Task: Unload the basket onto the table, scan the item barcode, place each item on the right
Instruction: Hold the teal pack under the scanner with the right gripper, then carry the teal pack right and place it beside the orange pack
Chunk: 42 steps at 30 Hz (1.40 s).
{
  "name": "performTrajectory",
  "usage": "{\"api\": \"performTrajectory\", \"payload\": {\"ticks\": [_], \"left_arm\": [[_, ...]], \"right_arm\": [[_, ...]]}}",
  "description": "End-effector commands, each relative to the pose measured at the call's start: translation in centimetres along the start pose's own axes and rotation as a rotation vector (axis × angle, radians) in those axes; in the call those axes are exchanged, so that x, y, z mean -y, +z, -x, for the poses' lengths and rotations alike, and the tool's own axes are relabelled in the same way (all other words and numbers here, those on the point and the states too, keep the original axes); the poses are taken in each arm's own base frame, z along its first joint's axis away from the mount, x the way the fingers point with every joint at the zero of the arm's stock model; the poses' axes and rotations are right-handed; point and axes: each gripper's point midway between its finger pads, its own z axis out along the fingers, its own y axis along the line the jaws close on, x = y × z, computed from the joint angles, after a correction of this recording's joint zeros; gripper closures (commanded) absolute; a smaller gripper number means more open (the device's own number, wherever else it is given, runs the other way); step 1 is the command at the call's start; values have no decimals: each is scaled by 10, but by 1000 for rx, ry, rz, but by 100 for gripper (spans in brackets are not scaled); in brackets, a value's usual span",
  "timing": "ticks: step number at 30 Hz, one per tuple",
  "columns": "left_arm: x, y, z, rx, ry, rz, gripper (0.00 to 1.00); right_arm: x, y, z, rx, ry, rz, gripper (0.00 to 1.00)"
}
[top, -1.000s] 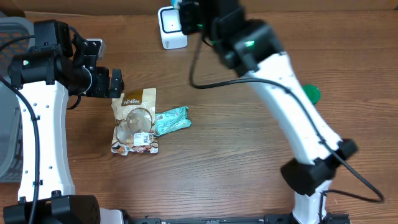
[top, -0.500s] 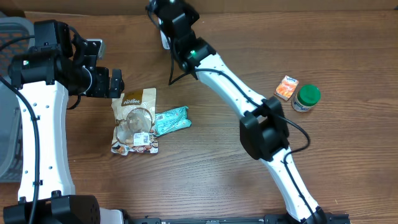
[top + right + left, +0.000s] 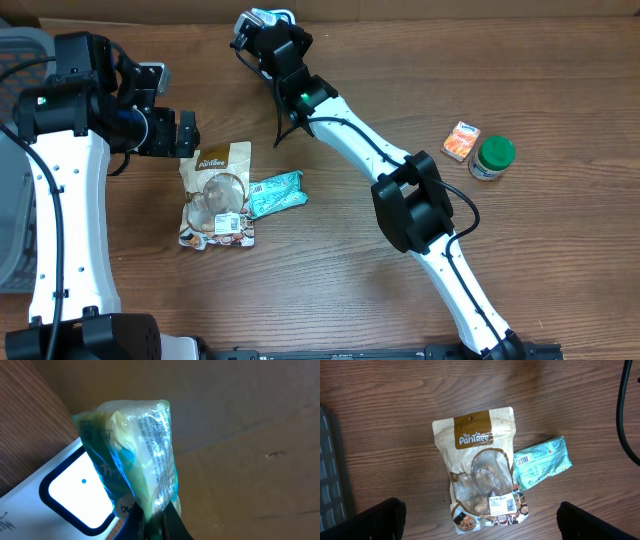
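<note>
Packet (image 3: 135,450), clenched in the right jaws, has just swung up to the scanner (image 3: 70,495), so scanning looks near; left jaws stay released.

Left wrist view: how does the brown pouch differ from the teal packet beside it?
The brown pouch is larger than the teal packet. The pouch has a clear window; the packet is opaque. The pouch lies straight in the picture, the packet slanted. Both lie flat on the table.
</note>
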Motion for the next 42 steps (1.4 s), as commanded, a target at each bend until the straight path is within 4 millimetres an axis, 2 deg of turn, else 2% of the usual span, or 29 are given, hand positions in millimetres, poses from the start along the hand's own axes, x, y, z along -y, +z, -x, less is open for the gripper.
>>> {"api": "performTrajectory", "payload": {"ticks": [1,11,17,21,24,27,29,30,34,36,37,38,40,42], "left_arm": [[2,-9,6,33,28,6,1],[2,-9,6,33,28,6,1],[2,-9,6,33,28,6,0],[2,-9,6,33,28,6,0],[2,-9,6,33,28,6,0],[2,-9,6,33,28,6,1],[2,-9,6,33,28,6,0],[2,-9,6,33,28,6,1],[2,-9,6,33,28,5,0],[2,-9,6,33,28,6,1],[2,-9,6,33,28,6,1],[1,-9,6,33,27,6,1],[2,-9,6,33,28,6,0],[1,-9,6,33,27,6,0]], "right_arm": [[6,1,0,8,5,-6,96],[3,1,6,39,19,19,96],[23,-14,25,76,277,44,96],[40,-47,51,109,451,191,96],[57,-87,68,106,615,351,96],[77,-128,70,51,776,494,96],[97,-157,54,-41,874,548,96],[103,-165,46,-84,906,553,96],[121,-193,-20,-356,1026,534,96],[124,-201,-64,-538,1110,494,96],[125,-205,-93,-653,1164,454,96],[125,-207,-111,-725,1191,425,96],[125,-214,-163,-926,1274,341,96],[123,-216,-199,-1046,1328,290,96]]}}
